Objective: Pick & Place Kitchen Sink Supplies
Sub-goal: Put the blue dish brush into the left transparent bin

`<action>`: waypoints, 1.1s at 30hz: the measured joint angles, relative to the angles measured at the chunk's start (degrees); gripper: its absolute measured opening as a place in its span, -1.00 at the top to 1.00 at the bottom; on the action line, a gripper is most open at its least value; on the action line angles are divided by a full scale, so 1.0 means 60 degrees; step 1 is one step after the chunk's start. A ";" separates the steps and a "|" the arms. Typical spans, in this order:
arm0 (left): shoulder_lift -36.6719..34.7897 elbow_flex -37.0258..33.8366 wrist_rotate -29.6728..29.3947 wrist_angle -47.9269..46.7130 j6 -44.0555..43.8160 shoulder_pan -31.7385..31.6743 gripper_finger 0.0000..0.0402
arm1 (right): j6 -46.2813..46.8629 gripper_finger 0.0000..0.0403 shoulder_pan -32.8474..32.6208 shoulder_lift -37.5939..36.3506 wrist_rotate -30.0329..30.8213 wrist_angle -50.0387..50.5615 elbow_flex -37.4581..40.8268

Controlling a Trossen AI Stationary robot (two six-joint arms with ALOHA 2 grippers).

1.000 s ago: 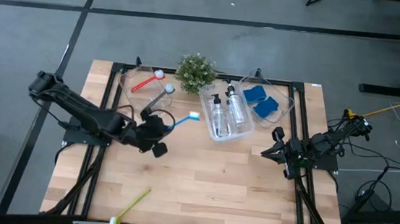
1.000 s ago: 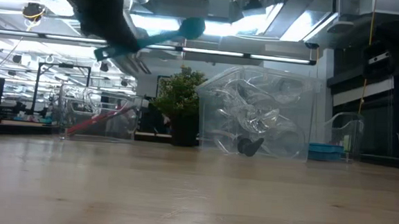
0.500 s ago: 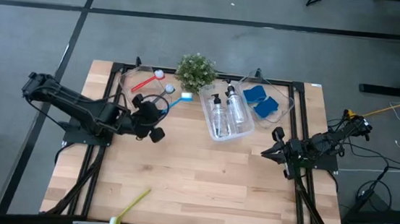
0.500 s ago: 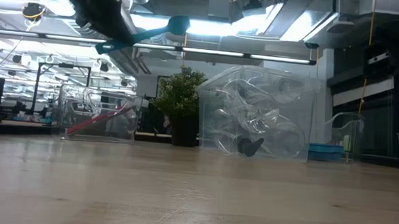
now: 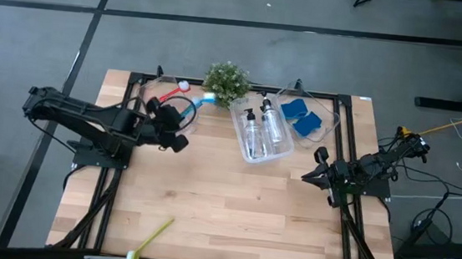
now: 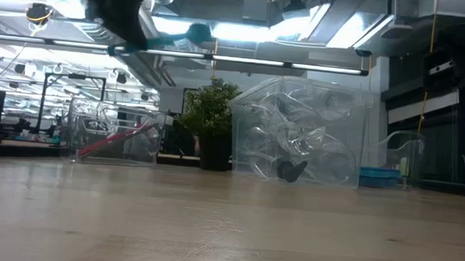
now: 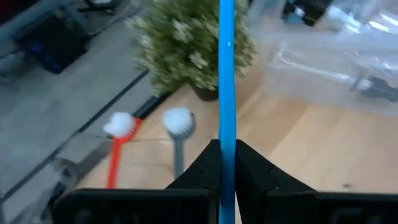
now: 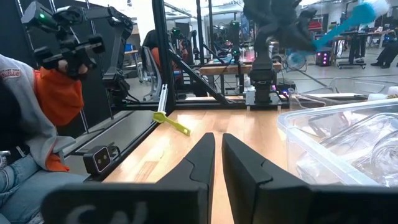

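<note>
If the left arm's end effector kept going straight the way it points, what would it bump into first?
Probably the potted plant. The left end effector, shut on the blue brush, points toward it, though depth is hard to judge.

Even, bright overhead light; the table point(image 5: 233, 205) shows only soft shadows. In the low view, ceiling strip lights point(image 6: 301, 67) glare at twelve o'clock and the near tabletop blurs. In the left wrist view, the plant point(image 7: 186, 43) and brush heads point(image 7: 177, 121) are soft.
</note>
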State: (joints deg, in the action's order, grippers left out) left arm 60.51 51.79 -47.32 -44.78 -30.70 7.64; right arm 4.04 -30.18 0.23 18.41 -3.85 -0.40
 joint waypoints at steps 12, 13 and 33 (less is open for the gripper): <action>0.0095 0.0671 -0.0371 -0.3236 -0.1732 -0.0728 0.91 | 0.0002 0.84 0.0000 0.0001 0.0001 0.0000 0.0000; 0.0140 0.0671 -0.0377 -0.3533 -0.1960 -0.0820 0.91 | 0.0000 0.84 0.0000 0.0003 0.0001 -0.0001 0.0000; 0.2170 -0.1111 -0.2478 -0.3087 -0.2206 -0.2109 0.91 | 0.0002 0.84 0.0000 0.0001 0.0001 0.0000 0.0001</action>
State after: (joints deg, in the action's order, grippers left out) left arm 73.53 45.12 -62.19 -63.30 -43.93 -5.01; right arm 4.05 -30.18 0.24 18.41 -3.85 -0.40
